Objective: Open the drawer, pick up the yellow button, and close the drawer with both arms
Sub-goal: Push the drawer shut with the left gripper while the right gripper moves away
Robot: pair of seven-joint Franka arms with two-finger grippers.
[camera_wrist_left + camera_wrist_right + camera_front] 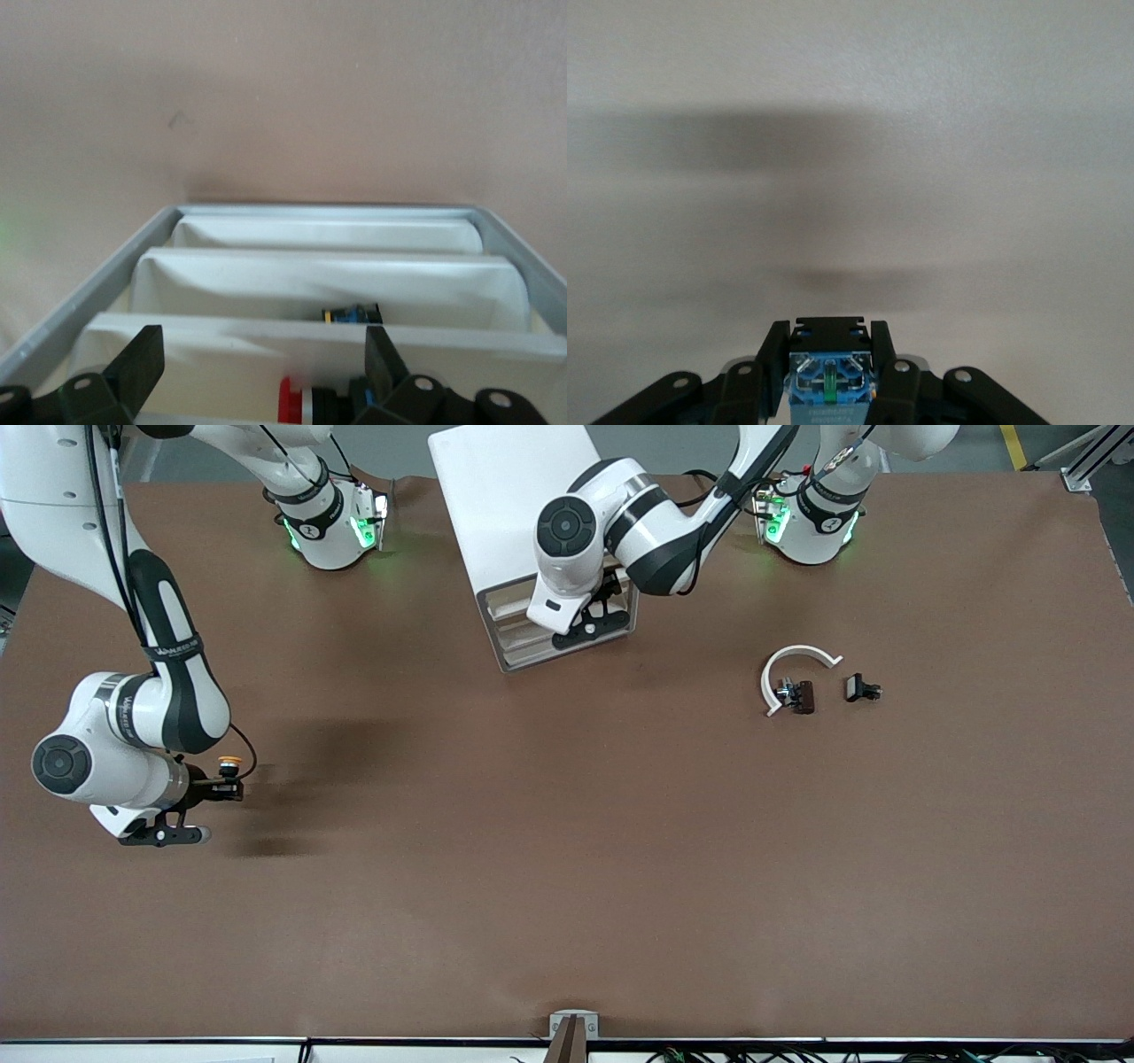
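From the front, the right gripper point(232, 786) is clamped on the button point(230, 763) above bare table point(567, 868) toward the right arm's end, well apart from the cabinet point(523, 514), while a white curved piece point(791, 666) and two small dark parts point(802, 697) lie toward the left arm's end. In the left wrist view, the left gripper point(261, 359) stands spread wide, holding nothing, at the drawer point(292, 354), where a red-capped part point(291, 400) sits between the fingers. In the right wrist view the button's bluish base carries print too blurred to read.

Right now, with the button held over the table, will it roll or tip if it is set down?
Probably it would tip: the button looks tall and narrow in the right end effector. Its round cap might let it roll once on its side. The blocky base should resist rolling.
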